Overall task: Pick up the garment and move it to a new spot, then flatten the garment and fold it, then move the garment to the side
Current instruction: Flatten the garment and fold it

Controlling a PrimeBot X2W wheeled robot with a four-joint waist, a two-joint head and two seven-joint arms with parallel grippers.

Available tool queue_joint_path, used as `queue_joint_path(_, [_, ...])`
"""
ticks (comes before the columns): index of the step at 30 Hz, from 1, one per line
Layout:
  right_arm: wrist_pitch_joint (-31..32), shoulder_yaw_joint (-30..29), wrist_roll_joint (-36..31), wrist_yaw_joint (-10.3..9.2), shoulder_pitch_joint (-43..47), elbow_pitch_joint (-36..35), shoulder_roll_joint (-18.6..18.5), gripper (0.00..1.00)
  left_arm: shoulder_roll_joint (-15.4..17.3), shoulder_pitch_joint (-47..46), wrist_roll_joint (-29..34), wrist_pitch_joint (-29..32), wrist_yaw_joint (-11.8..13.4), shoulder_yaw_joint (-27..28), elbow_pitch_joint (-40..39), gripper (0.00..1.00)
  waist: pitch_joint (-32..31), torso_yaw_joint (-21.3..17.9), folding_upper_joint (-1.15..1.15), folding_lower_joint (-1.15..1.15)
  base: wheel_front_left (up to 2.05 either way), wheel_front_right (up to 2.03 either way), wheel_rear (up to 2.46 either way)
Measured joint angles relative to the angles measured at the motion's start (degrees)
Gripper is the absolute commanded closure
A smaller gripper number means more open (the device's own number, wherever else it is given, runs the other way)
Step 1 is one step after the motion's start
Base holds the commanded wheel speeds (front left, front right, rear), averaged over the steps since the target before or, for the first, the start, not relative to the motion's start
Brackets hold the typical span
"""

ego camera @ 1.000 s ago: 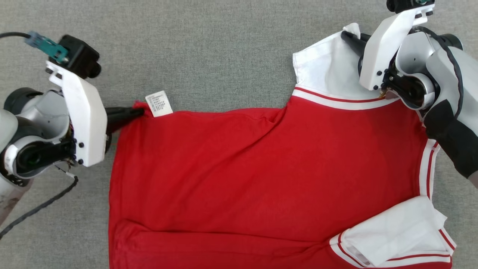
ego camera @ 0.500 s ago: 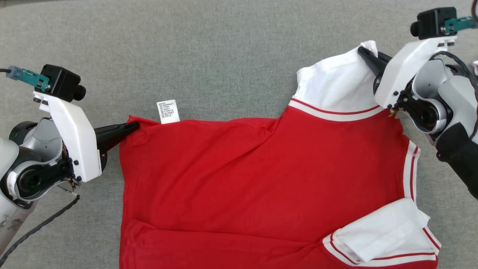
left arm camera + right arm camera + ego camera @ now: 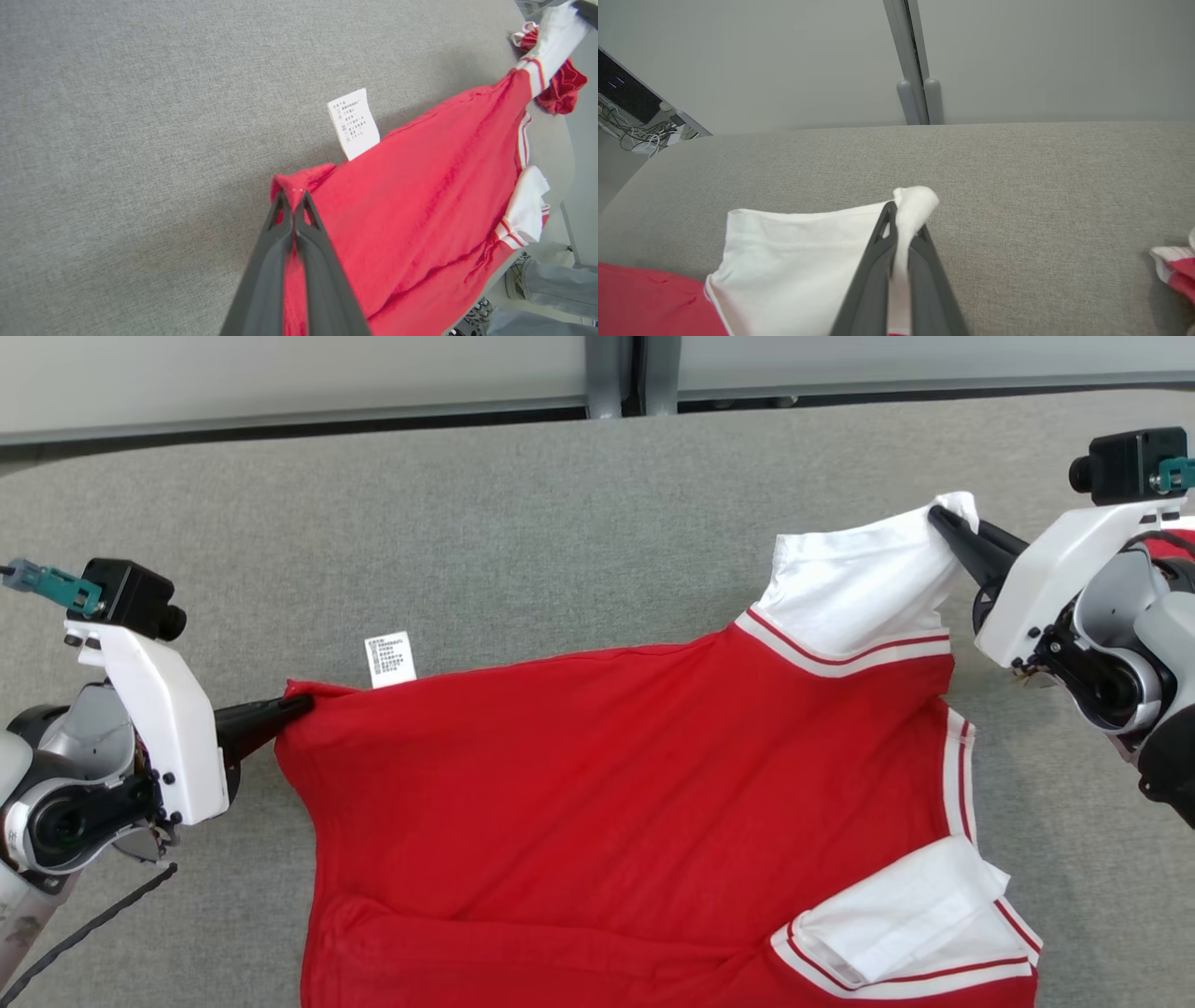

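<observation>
My left hand (image 3: 301, 704) is clenched on the red corner of the shirt (image 3: 607, 784) by the care label (image 3: 390, 659), and my right hand (image 3: 936, 516) is clamped on the white sleeve (image 3: 859, 579) tip, so the far edge is stretched btwn them, I reckon to fold it over onto the rest of the shirt. The shirt lies spread on the grey tabletop (image 3: 523, 523), centre to right. A red-and-white scrap (image 3: 1174, 268) off to my right is prob. another garment, too cut off to tell.
</observation>
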Motion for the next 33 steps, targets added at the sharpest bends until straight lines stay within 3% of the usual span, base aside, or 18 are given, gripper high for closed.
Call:
queue_joint_path(9, [0.51,1.78,3.09,0.00,2.57,-3.03,-3.20,1.00,0.29,0.86,0.03,1.57,0.41,-1.15,1.60,1.00,-3.11,-1.45,0.00,0.00,0.00,0.00,0.00])
queue_joint_path(22, [12.16,5.53,10.01,0.00,7.39,-13.89,-11.07,1.00,1.19,0.48,3.22,10.46,1.44,-6.84,1.03,1.00,-5.09,-1.00,0.00,0.00,0.00,0.00,0.00])
queue_joint_path(33, [19.39,7.54,15.46,0.00,12.79,-25.54,-17.46,1.00,-1.10,-1.77,5.35,13.46,1.41,-9.42,2.92,1.00,-5.54,-0.60,0.00,0.00,0.00,0.00,0.00])
